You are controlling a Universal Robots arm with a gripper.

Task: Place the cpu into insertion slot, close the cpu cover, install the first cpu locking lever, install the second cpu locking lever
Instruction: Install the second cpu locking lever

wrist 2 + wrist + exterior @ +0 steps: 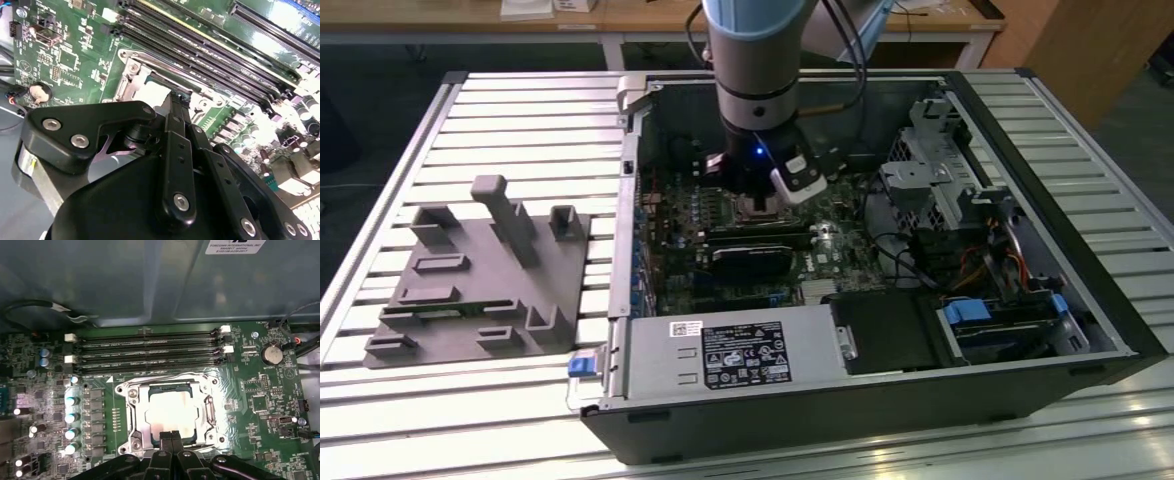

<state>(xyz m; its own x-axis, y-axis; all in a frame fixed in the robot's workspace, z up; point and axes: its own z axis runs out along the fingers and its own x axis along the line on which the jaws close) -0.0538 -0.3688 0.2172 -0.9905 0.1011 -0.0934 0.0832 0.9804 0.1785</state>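
The cpu point(172, 410) lies flat in the insertion slot point(125, 390), its pale face showing through the window of the cpu cover point(137, 412). The silver cover frame lies down over the socket. A thin metal lever point(165, 378) runs along a side of the socket at right angles to the memory slots. My gripper point(171, 436) is shut, its two black fingertips pressed together at the socket's edge away from the memory slots, just over the cover's rim. The second wrist view has the same fingertips of the gripper point(178, 96) beside the cpu point(156, 94). In the exterior view the gripper point(758, 208) reaches down into the open case.
Long black memory slots point(150, 347) lie beside the socket, with a coin battery point(272, 354) and a row of capacitors point(71, 417) nearby. The case holds a power supply point(734, 355), drive bays and cables point(987, 260). A grey fixture point(480, 280) sits at the exterior view's left.
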